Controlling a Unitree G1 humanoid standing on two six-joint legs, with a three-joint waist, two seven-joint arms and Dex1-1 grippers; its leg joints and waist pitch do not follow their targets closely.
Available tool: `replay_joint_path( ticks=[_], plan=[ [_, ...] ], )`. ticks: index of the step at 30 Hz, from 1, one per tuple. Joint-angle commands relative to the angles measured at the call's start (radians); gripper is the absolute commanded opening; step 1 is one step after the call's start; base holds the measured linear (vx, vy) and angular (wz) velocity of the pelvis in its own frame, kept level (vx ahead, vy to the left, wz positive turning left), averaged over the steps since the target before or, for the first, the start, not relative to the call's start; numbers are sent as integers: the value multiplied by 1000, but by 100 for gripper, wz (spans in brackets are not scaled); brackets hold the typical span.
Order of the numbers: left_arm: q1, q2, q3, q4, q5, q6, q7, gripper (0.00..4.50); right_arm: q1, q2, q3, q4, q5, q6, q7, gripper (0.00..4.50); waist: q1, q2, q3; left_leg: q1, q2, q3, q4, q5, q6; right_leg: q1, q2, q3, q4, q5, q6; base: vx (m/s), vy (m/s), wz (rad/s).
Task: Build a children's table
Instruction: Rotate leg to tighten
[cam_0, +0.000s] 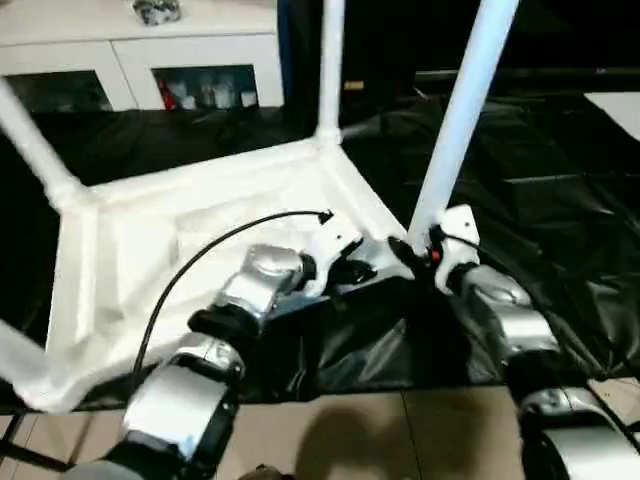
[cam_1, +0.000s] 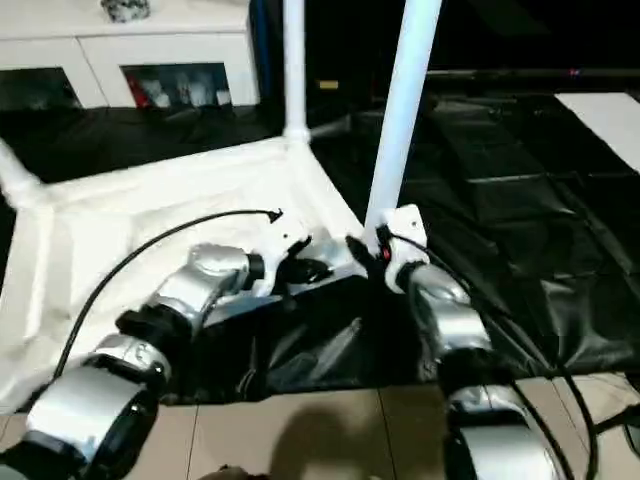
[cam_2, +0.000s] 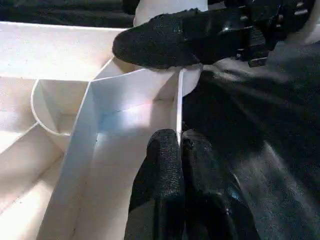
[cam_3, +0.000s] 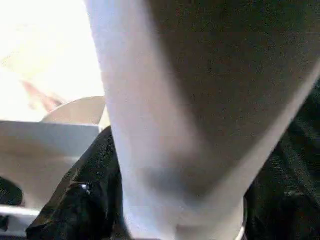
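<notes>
White plastic dominates what we see: the upturned rectangular white plastic table top (cam_0: 200, 240) lies ribbed side up on the crinkled black plastic sheet (cam_0: 560, 200) covering the floor, in front of a white glass-door cabinet (cam_0: 140, 60). We count three long white tapered tube legs already seated in its corner sockets, the far one (cam_0: 331, 60) upright, and judge the task nearly finished. The fourth white tube leg (cam_0: 460, 110) stands slightly tilted at the nearest corner socket (cam_2: 165, 85); whether it is fully pressed home we cannot tell. Our right gripper (cam_0: 418, 250) has its jaws clamped on this leg's base, while our left gripper (cam_2: 180, 150), jaws together, pinches the top's thin rim beside that socket.
</notes>
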Motion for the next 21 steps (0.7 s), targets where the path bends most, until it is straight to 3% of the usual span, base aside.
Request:
replay_joint_path(
  ticks=[1, 3, 7, 11, 13, 14, 17, 21],
  plan=[
    [-40, -80, -19, -34, -20, -18, 10, 0, 25, 93, 92, 65, -43, 20, 39, 323, 2, -13, -61, 21, 139, -79, -82, -192, 21, 38, -141, 81, -69, -91, -257, 0, 0, 0],
    [-35, -79, -22, -38, -18, -22, -2, 0, 20, 96, 85, 69, -25, 23, 64, 339, 2, -13, -59, 22, 143, -79, -84, -197, 40, 37, -137, 78, -70, -115, -253, 0, 0, 0],
    [-29, -69, -26, -37, -18, -30, -19, 0, 18, 90, 89, 64, -20, 3, 91, 384, 1, -11, -59, 25, 146, -80, -87, -220, 25, 35, -135, 79, -70, -131, -251, 0, 0, 0],
    [-25, -38, -29, -39, -25, -47, -74, 0, 49, 53, 117, 10, -6, -60, 241, 388, 2, -12, -61, 22, 144, -78, -85, -214, 32, 40, -139, 79, -66, -92, -261, 0, 0, 0],
    [-22, -20, -32, -41, -27, -52, -109, 0, 83, 26, 139, -48, 18, -77, 352, 388, 7, -12, -62, 19, 145, -76, -81, -184, 56, 42, -139, 78, -62, -56, -263, 0, 0, 0],
    [-21, -8, -34, -41, -27, -57, -133, 0, 104, 5, 153, -85, 34, -78, 417, 388, 15, -14, -64, 18, 146, -74, -77, -160, 84, 42, -137, 75, -58, -33, -262, 0, 0, 0],
    [-13, 23, -42, -48, -31, -67, -206, 0, 151, -54, 178, -166, 79, -63, 567, 388, 27, -16, -62, 17, 149, -75, -77, -154, 114, 42, -136, 74, -60, -40, -256, 0, 0, 0],
    [-6, 47, -52, -57, -35, -68, -271, 0, 175, -94, 184, -203, 100, -60, 649, 388, 31, -15, -59, 20, 150, -76, -81, -202, 85, 37, -137, 74, -69, -140, -249, 0, 0, 0]
  ],
)
